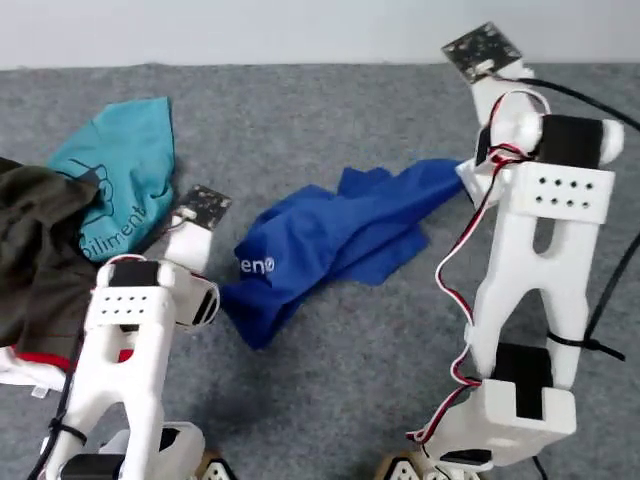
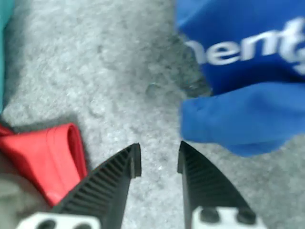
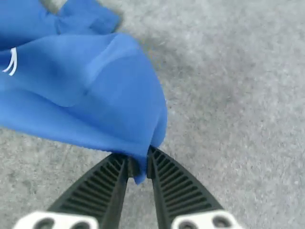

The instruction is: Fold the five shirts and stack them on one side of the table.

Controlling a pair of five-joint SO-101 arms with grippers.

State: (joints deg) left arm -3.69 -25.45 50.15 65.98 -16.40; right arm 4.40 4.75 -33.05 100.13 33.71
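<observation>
— Grey felt surface (image 1: 330,110): report position of work item.

— Locate blue shirt (image 1: 330,240) mid-surface, crumpled, between both arms. Note right fingers (image 3: 107,186) clenched on its far right corner, with cloth pinched at the tips. Judged as an anchor hold, for drawing the shirt out flat before folding.

— Report left fingers (image 2: 114,176).

— Released, with nothing between them. Poised low over bare felt, just beside the near left fold of the blue shirt, with red fabric (image 2: 47,152) close on the other side. Judged as placed to take a second corner opposite the anchor.

— State edges and open room.

— Count on bare felt near and to the right of the blue shirt, and beyond it up to the far edge. Treat the left side as occupied: teal shirt (image 1: 120,180), dark olive shirt (image 1: 35,250) and white garment (image 1: 20,370) heaped there, running off the left edge. Spread toward the right; avoid dragging blue cloth into that heap.
</observation>
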